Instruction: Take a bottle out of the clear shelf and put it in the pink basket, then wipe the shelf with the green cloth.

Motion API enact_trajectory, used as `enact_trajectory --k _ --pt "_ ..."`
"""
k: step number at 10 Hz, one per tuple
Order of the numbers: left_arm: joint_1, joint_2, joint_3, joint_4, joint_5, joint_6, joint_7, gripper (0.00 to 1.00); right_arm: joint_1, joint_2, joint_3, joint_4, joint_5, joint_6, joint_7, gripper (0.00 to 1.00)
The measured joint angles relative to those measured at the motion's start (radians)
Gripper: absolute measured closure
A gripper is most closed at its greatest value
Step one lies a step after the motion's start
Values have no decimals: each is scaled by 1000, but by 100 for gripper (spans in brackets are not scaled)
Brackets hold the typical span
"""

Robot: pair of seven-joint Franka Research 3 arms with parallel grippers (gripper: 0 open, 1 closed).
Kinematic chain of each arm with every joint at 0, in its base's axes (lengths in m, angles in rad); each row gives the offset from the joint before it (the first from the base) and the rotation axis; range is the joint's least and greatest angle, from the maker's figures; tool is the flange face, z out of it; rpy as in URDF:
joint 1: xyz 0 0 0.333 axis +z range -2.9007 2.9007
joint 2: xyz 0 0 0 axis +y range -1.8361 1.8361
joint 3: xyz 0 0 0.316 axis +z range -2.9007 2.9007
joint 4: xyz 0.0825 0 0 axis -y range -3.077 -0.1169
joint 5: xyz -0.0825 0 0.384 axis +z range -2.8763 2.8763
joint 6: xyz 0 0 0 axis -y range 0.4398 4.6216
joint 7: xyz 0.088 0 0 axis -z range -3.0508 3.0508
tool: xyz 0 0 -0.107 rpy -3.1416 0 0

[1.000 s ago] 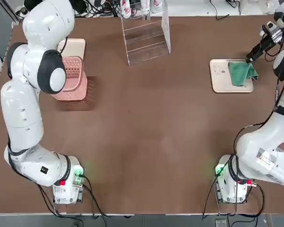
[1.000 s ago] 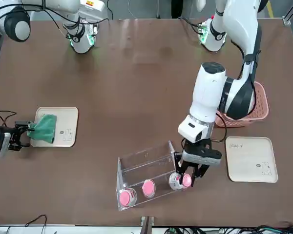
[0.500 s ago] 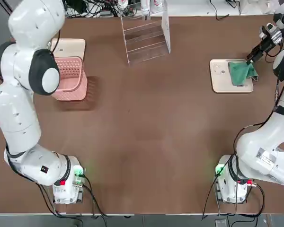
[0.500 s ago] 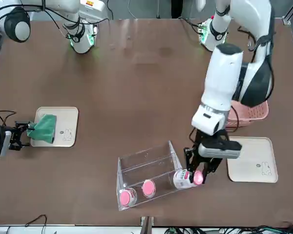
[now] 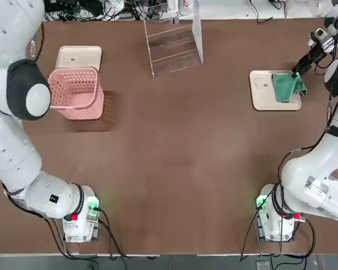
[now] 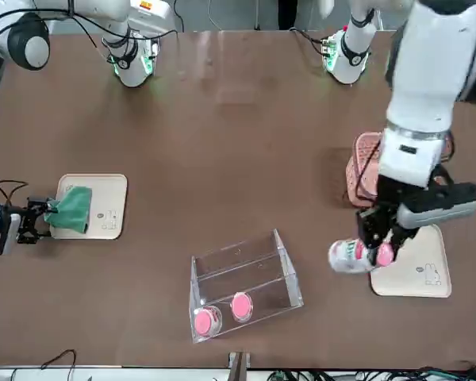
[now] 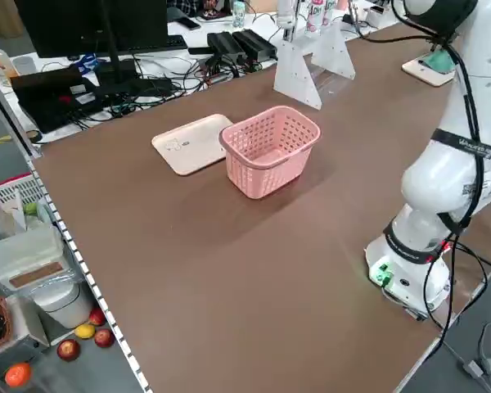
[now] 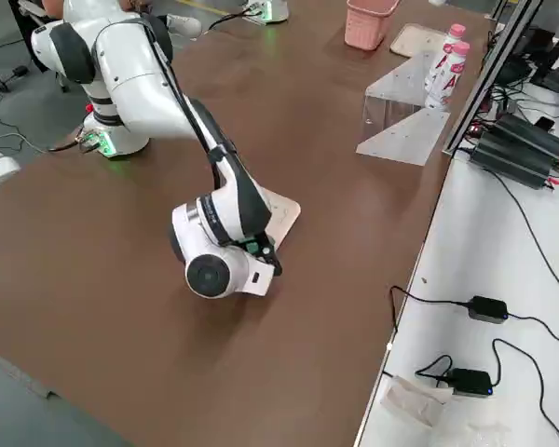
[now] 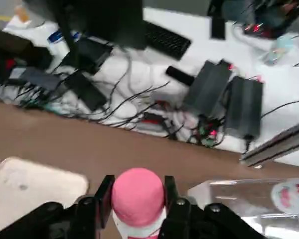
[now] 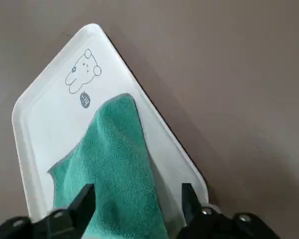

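Left hand (image 6: 383, 240), in the front view, is clenched on the bottle (image 6: 351, 255) and carries it above the tabletop (image 6: 238, 143), clear of the clear shelf (image 6: 246, 283) and at the near edge of a cream tray (image 6: 416, 274). The bottle lies almost level, its long axis running across the picture, pink cap in the hand and white part pointing toward the shelf. The pink basket (image 6: 365, 171) stands just behind this hand, toward the robot's base, so I judge the coming move is a short pull back and a lowering into the basket. Two more pink-capped bottles (image 6: 222, 313) remain in the shelf. At the other side the right hand (image 6: 33, 221) is beside the green cloth (image 6: 70, 208) on its tray.

From the top view the basket (image 5: 73, 93) is open upward with free room around it; the left hand itself is hidden under the arm. The right hand (image 5: 300, 66) reaches the far corner of the cloth (image 5: 287, 85).

From the left wrist view the pink cap (image 9: 138, 195) sits tight between the fingers (image 9: 103, 196).

From the right wrist view the fingers (image 10: 84, 199) stand apart on both sides of the cloth (image 10: 114, 169), not yet pressing it.
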Motion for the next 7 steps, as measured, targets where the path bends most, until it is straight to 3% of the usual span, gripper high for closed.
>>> enact_trajectory --k 2,4,7 --pt "71 -63 1 -107 2 -49 8 55 3 1 1 0 0 0 1 26" --pt "133 -158 4 -288 49 -40 -31 55 5 6 2 0 -1 12 1 27" --pt "206 -407 2 -724 235 70 -369 55 2 24 0 -1 -7 24 0 24"
